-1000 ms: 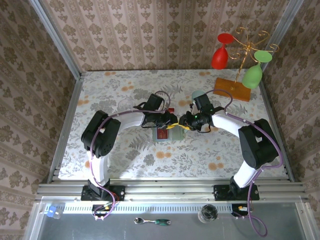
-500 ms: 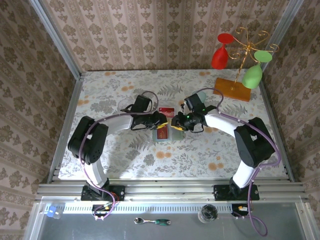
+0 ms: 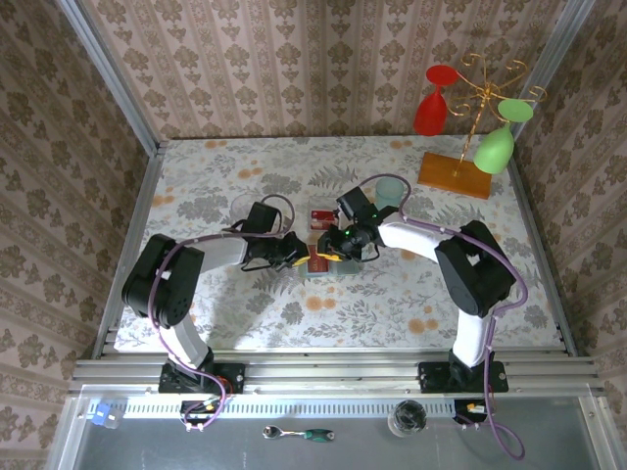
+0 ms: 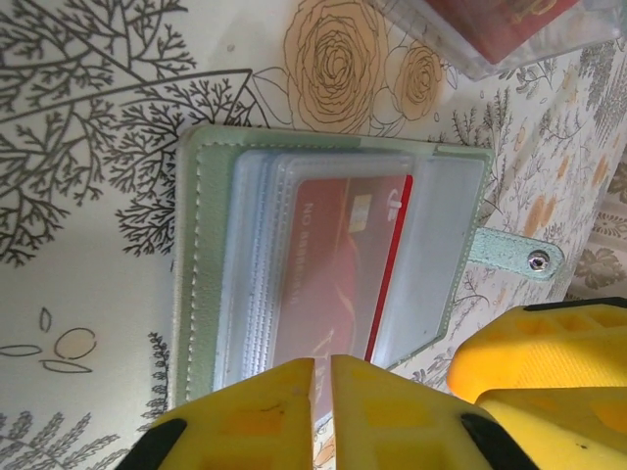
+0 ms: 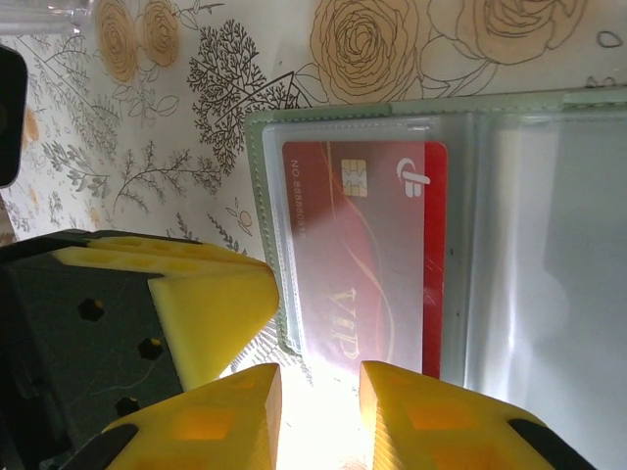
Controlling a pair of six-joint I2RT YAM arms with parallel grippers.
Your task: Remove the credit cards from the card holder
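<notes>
The card holder (image 3: 319,264) lies open and flat on the flowered table, pale green with clear sleeves (image 4: 208,284) (image 5: 255,166). A red credit card (image 4: 343,259) (image 5: 372,245) marked VIP sits inside a sleeve. My left gripper (image 3: 295,254) (image 4: 321,367) is at the holder's left edge, its jaws drawn to a thin slit; whether they pinch a sleeve I cannot tell. My right gripper (image 3: 336,251) (image 5: 320,377) hovers at the holder's other edge, slightly open, with bare table between its fingers. Another red card (image 3: 324,217) (image 4: 509,22) lies on the table behind the holder.
A pale teal cup (image 3: 390,189) stands behind the right arm, and a clear glass (image 3: 245,206) behind the left arm. A wire rack (image 3: 470,117) with red and green goblets stands at the back right corner. Patterned walls surround the table.
Both grippers have shifted left and come down slightly toward the card holder. The left jaws have closed from a small gap to a thin slit. The right jaws kept their gap.
</notes>
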